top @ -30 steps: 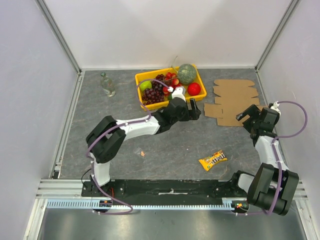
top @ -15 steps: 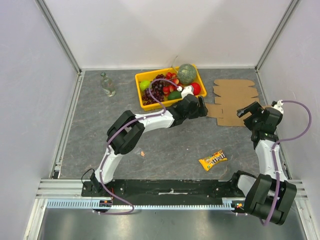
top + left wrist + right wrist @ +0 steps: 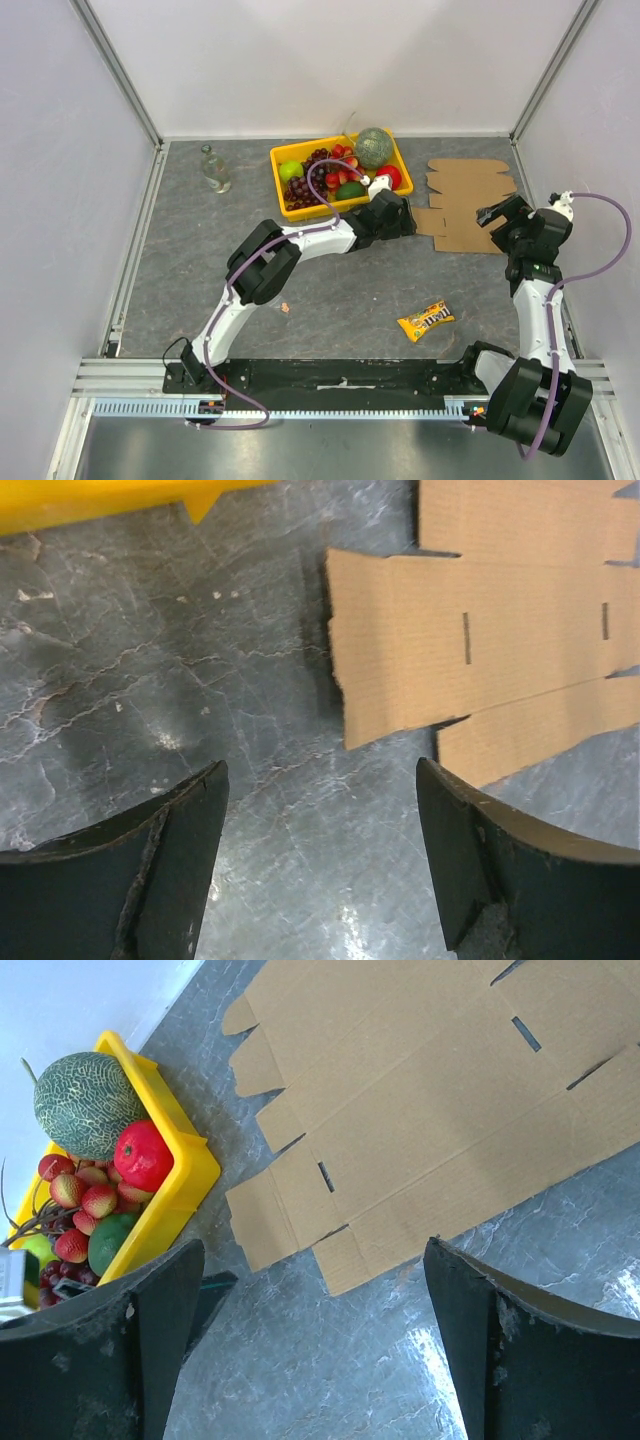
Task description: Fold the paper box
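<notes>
Seen from above, the paper box (image 3: 465, 205) is lying as a flat, creased sheet on the surface (image 3: 340, 300) at the far right, just beside the fruit tray (image 3: 276, 158). The left gripper (image 3: 405, 220) is hovering at its left edge and the right gripper (image 3: 492, 218) at its right side.

In the left wrist view, the gripper is standing spread and holding nothing, with a flap just ahead.

In the right wrist view, the gripper is likewise spread and empty.

No fold is showing, so all the folding appears to be left.
</notes>
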{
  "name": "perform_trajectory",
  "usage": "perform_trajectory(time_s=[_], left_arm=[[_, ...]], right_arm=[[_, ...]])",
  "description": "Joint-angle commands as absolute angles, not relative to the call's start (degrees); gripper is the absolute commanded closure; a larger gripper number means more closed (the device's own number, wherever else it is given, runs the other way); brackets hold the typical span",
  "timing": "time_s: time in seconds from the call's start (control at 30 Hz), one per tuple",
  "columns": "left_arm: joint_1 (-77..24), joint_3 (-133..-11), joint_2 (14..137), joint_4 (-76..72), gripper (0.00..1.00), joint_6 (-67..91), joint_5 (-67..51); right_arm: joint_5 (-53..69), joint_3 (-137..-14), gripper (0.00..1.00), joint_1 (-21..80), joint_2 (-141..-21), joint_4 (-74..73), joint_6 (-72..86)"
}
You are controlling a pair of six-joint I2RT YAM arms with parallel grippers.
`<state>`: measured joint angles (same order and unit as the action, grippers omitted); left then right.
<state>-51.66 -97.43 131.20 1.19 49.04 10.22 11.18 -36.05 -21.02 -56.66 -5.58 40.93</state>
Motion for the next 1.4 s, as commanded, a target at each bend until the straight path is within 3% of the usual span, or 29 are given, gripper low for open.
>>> perform_trajectory(time_s=[0.0,0.27,0.63,0.9,1.23,1.37], left_arm=[[-50.7,-101.3,134.0,1.4,0.2,49.2,8.0],[-49.3,-107.8,139.8,2.5,0.26,48.1,0.4],[-48.6,-113.4,144.9,5.0,0.41,48.3,-7.0],[-48.3,-113.9,146.4,4.0,0.44,48.4,-9.8],[-47.6,-113.8,147.3,2.2,0.68,49.2,-11.9],[-47.6,-113.0,146.7,1.1,0.71,48.8,-12.2]], right_arm=[[12.7,-38.4,0.02,-21.3,-55.8,-5.6,40.7],[12.7,-37.0,0.02,-21.4,-55.1,-5.2,41.7],[12.7,-37.4,0.02,-21.3,-55.5,-5.1,41.7],[12.7,-37.4,0.02,-21.3,-56.3,-4.8,42.1],[12.6,-36.7,0.02,-21.3,-57.0,-4.2,42.1],[12.3,-36.6,0.02,-21.3,-56.8,-4.0,41.8]])
